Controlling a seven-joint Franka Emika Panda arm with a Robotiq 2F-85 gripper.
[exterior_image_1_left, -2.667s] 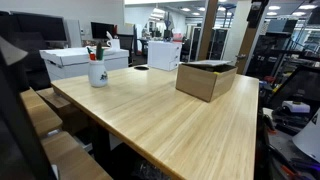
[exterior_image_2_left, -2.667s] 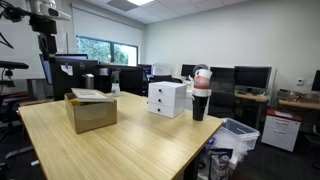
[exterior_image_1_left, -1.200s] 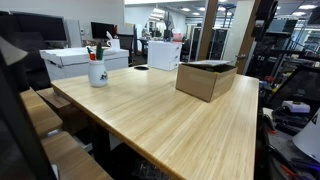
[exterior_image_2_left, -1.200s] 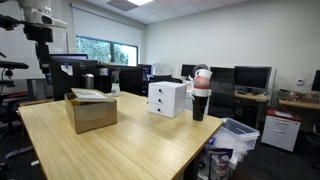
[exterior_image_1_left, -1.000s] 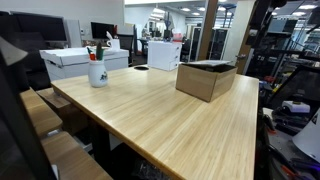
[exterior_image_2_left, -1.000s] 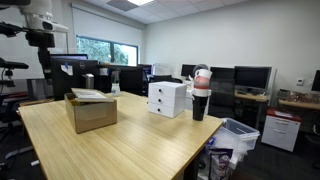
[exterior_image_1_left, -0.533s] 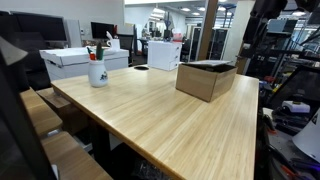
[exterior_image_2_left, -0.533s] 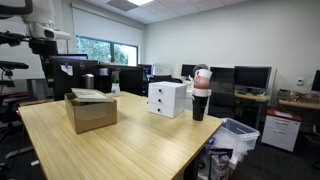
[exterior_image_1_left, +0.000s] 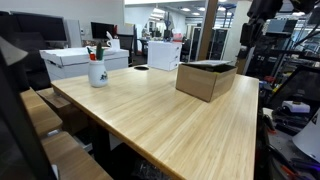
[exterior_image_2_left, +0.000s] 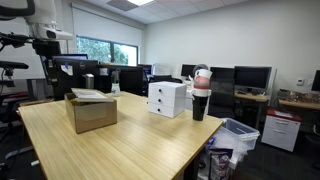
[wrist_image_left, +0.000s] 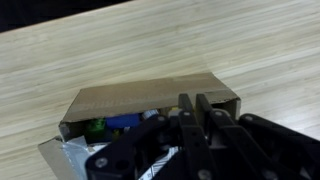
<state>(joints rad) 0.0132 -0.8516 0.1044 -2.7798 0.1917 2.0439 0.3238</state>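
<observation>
An open cardboard box (exterior_image_1_left: 207, 78) stands on the light wooden table (exterior_image_1_left: 150, 120), also seen as box (exterior_image_2_left: 92, 110). In the wrist view the box (wrist_image_left: 150, 100) lies directly below, with blue and green items (wrist_image_left: 115, 123) and a crinkled wrapper inside. My gripper (wrist_image_left: 193, 103) hangs close to the box's open top, touching nothing. Its two black fingers (wrist_image_left: 184, 108) stand almost together with only a thin slit and nothing between them. In both exterior views the gripper (exterior_image_1_left: 249, 28) (exterior_image_2_left: 47, 44) is above the table beside the box.
A white mug with pens (exterior_image_1_left: 97, 71) and white boxes (exterior_image_1_left: 75, 60) stand at one table end. A white drawer unit (exterior_image_2_left: 167, 98) and a stack of cups (exterior_image_2_left: 201, 95) stand at another edge. Desks, monitors and chairs surround the table.
The arm has come down: the gripper has moved lower toward the box and shifted slightly sideways. Nothing on the table has moved.
</observation>
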